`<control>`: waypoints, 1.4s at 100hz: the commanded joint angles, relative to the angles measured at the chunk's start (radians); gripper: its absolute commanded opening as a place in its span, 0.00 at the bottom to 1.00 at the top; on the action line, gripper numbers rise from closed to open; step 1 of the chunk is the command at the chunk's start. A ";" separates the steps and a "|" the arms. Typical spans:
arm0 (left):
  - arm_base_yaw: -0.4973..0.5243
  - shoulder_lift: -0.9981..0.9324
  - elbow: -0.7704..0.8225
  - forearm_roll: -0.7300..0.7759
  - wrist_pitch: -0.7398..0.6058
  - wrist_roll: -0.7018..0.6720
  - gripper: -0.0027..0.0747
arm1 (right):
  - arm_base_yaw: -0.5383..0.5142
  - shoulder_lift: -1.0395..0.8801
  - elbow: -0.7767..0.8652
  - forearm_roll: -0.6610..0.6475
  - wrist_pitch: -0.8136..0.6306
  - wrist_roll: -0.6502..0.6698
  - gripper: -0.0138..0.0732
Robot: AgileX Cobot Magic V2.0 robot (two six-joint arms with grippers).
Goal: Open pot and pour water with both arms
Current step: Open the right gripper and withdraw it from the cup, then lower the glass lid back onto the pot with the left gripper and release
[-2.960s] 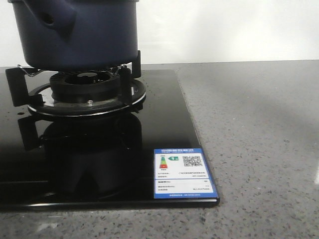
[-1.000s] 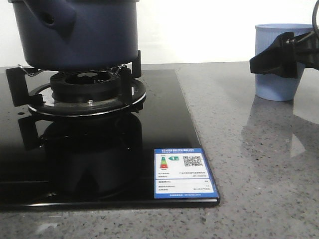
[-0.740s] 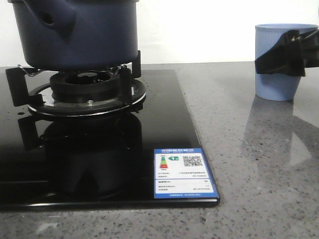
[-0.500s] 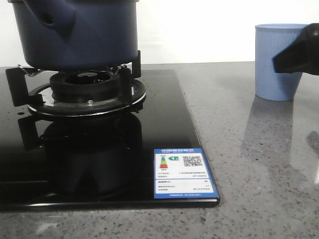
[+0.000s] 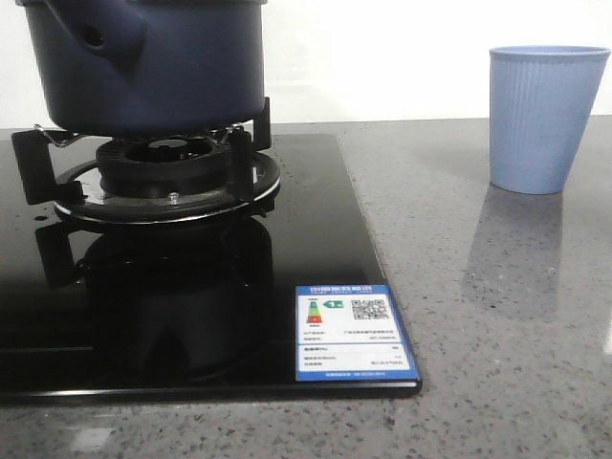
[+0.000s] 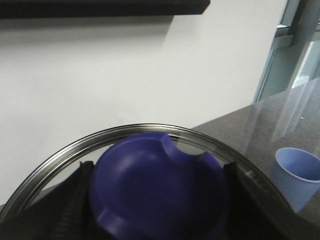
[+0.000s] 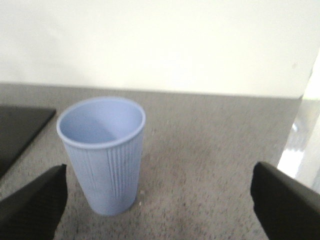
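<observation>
The dark navy pot (image 5: 153, 62) stands on the gas burner (image 5: 158, 177) at the far left; its top is cut off by the frame. In the left wrist view my left gripper (image 6: 157, 200) is shut on the blue knob (image 6: 160, 185) of a glass lid with a steel rim (image 6: 125, 131); black fingers (image 6: 75, 200) flank the knob. My right gripper (image 7: 160, 210) is open and empty, with the light blue ribbed cup (image 7: 102, 155) upright just beyond its fingers (image 7: 32, 205), towards one side. Neither gripper shows in the front view.
The cup (image 5: 543, 115) stands on the grey stone counter (image 5: 497, 316) at the far right; it also shows in the left wrist view (image 6: 296, 177). The black glass hob (image 5: 191, 316) with a blue label (image 5: 352, 332) fills the left. A white wall is behind.
The cup appeared at the far right in my right gripper. The gripper let go and drew back to the right, out of the front view. The cup stays upright. The pot has not moved.
</observation>
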 commanded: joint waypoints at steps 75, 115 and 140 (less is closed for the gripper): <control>-0.098 0.135 -0.037 -0.091 -0.016 0.185 0.50 | -0.006 -0.119 -0.026 0.009 0.067 0.007 0.90; -0.111 0.149 -0.037 -0.086 -0.066 0.210 0.50 | -0.006 -0.119 -0.017 0.007 0.065 0.007 0.90; -0.111 0.154 -0.037 -0.085 -0.022 0.210 0.50 | -0.004 -0.119 0.003 0.007 0.060 0.007 0.90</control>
